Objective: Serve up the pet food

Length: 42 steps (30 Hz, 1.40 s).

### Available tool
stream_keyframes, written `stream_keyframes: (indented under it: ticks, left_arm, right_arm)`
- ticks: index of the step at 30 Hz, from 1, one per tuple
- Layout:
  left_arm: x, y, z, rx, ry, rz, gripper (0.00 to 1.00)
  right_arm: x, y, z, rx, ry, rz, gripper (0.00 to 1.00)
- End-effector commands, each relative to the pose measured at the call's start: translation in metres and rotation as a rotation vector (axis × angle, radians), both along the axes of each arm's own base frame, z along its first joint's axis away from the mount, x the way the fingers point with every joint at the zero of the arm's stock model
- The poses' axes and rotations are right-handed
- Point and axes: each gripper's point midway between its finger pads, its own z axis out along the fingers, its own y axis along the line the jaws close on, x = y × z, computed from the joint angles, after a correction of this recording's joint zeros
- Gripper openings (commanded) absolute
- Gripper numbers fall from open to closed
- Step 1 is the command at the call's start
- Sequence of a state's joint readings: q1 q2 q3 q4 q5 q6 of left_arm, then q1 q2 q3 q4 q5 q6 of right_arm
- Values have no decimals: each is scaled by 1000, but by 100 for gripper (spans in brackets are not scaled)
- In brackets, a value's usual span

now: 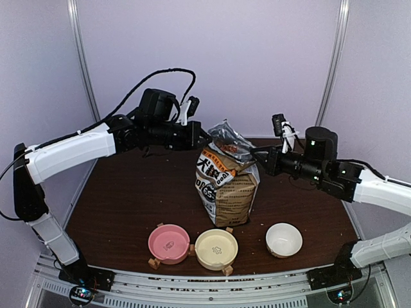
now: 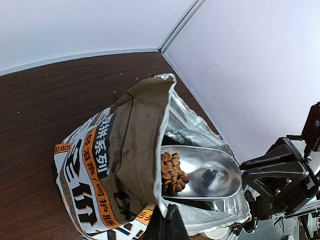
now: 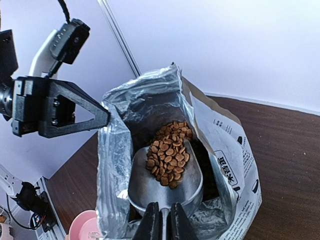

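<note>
**Scoop loaded, not yet clear of the bag**

Pet food (image 3: 168, 157): a heap of brown kibble on the blade of the metal scoop (image 3: 150, 187), more loose below it. The scoop sits level inside the bag mouth, likely so nothing spills.

Right end effector (image 3: 162, 222): nearly closed, clamped on the scoop's thin handle.

Left end effector (image 1: 205, 138): fully closed, pinching the foil rim of the kibble bag (image 1: 226, 183). This seems meant to hold the mouth open and steady the upright bag.

On the counter (image 1: 128, 199), near the front of the bag, three bowls stand in a row, all without food: pink (image 1: 169, 242), yellow (image 1: 216, 248) and white (image 1: 284, 239).

Judgement: serving is at an early stage.
</note>
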<state>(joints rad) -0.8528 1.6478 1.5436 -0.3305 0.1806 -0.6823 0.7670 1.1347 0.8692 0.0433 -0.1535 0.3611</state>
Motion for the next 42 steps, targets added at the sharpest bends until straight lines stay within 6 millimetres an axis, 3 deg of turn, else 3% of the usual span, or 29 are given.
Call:
stream_keyframes:
  ticks: [1, 8, 13, 18, 23, 36, 42]
  left_arm:
    - [-18, -2, 53, -106, -118, -92, 0]
    - [-24, -2, 54, -100, -142, -131, 0]
    - [-28, -1, 54, -89, -158, -147, 0]
    - [-29, -2, 44, -65, -189, -172, 0]
    - [-27, -2, 36, -46, -177, -168, 0]
    - [-23, -4, 41, -88, -147, -133, 0]
    - [-21, -6, 43, -107, -137, -127, 0]
  right_arm:
    - [-10, -10, 41, 99, -158, 6, 0]
    - [-20, -9, 43, 159, -202, 51, 0]
    - [-19, -7, 35, 33, -198, 61, 0]
    - [-20, -21, 32, -46, -235, 23, 0]
    - [-29, -27, 46, 19, -273, 25, 0]
    - [-55, -43, 106, 215, -436, 30, 0]
    - [-68, -40, 111, 220, -446, 90, 0]
